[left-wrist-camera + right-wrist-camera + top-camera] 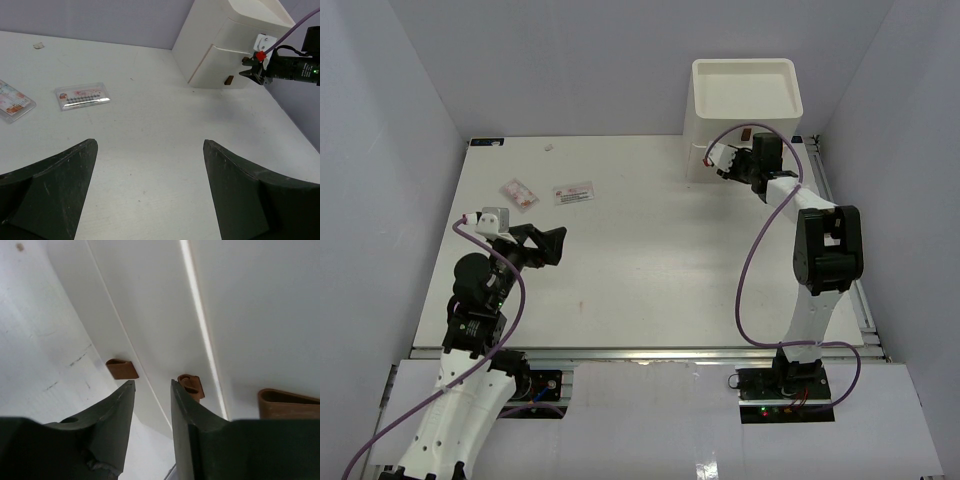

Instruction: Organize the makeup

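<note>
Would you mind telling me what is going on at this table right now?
The right gripper is at the front of the white drawer unit, its jaws slightly apart close to a small brown pull tab, holding nothing. The left gripper hovers wide open over the table, also empty. Two flat makeup packets lie on the table's left side, not yet put away.

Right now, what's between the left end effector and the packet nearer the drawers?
Nothing: only bare table lies between the left end effector and that packet, as the left wrist view shows; the top view agrees.
</note>
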